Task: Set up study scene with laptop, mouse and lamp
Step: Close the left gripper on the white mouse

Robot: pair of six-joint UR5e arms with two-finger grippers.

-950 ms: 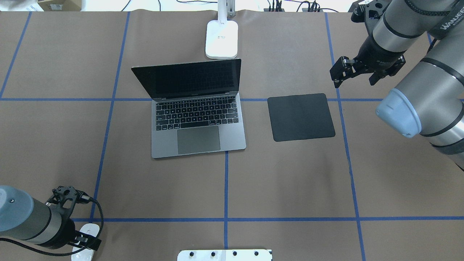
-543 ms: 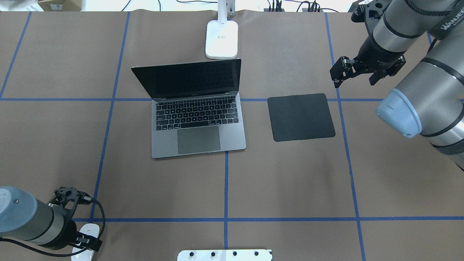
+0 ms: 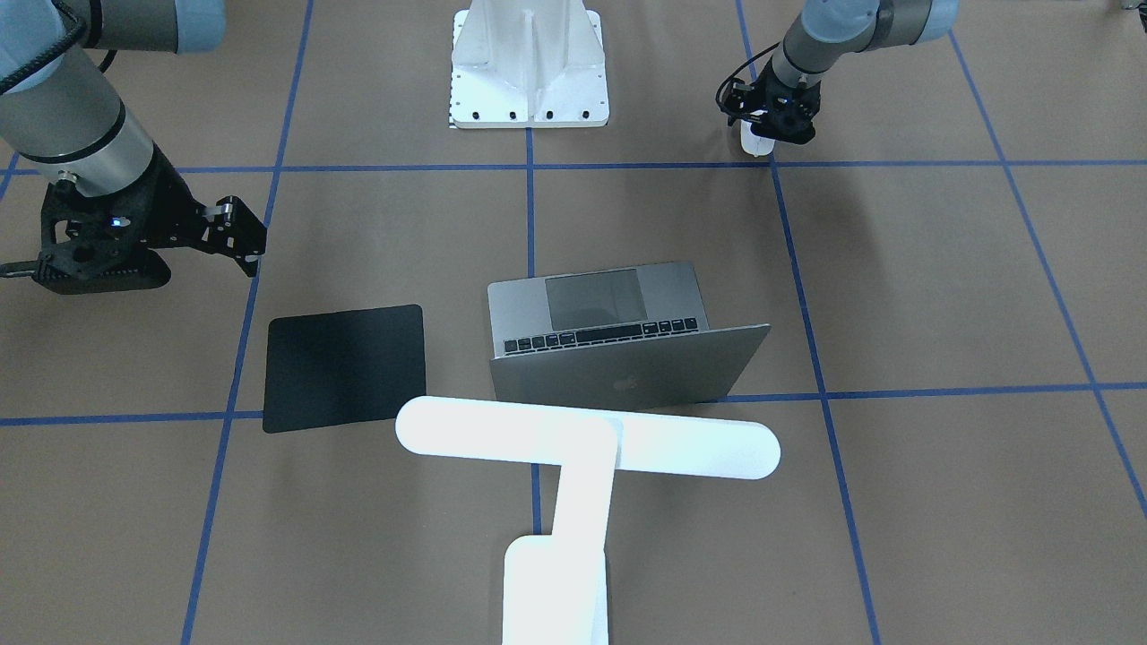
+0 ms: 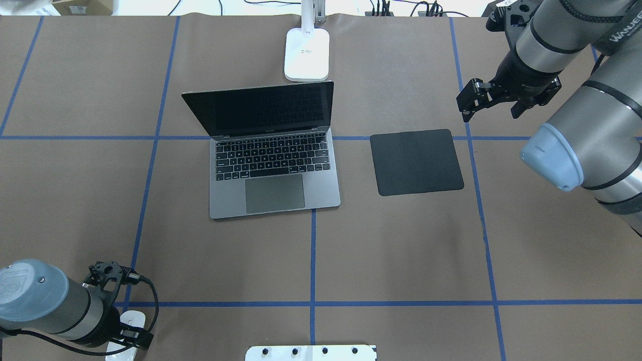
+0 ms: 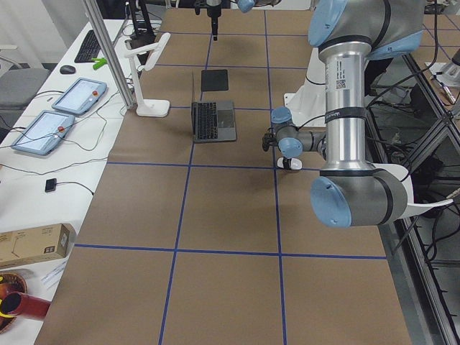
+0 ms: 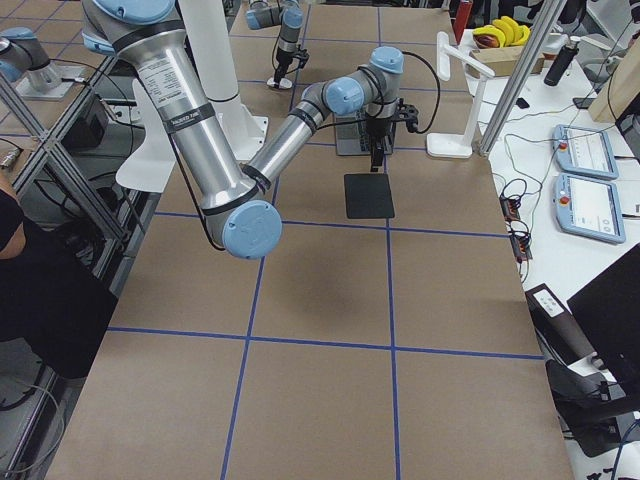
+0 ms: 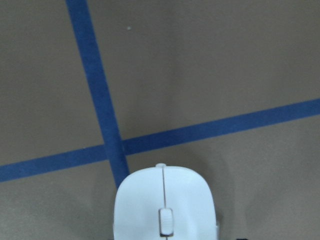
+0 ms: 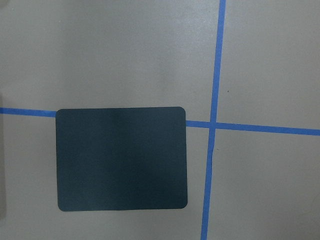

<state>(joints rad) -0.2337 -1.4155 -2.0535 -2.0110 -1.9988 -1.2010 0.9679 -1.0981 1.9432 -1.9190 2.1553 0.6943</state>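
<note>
The grey laptop (image 4: 275, 193) stands open at the table's middle, its screen facing me. The white lamp's base (image 4: 306, 55) sits just behind it, and its T-shaped head (image 3: 582, 439) shows in the front-facing view. The white mouse (image 4: 131, 319) lies near the front left by a tape crossing; it also shows in the left wrist view (image 7: 165, 205). My left gripper (image 3: 771, 125) stands over the mouse and is closing on it. My right gripper (image 4: 489, 106) is open and empty, hovering past the far right corner of the black mat (image 4: 416, 161).
The white ribbed pedestal (image 4: 311, 352) sits at the table's near edge in the middle. Blue tape lines cross the brown table cover (image 4: 401, 250). The black mat (image 8: 121, 159) lies flat to the right of the laptop.
My left arm has shifted a little to the right, and the mouse has moved with it. The right arm, laptop, lamp and mat have not moved.
</note>
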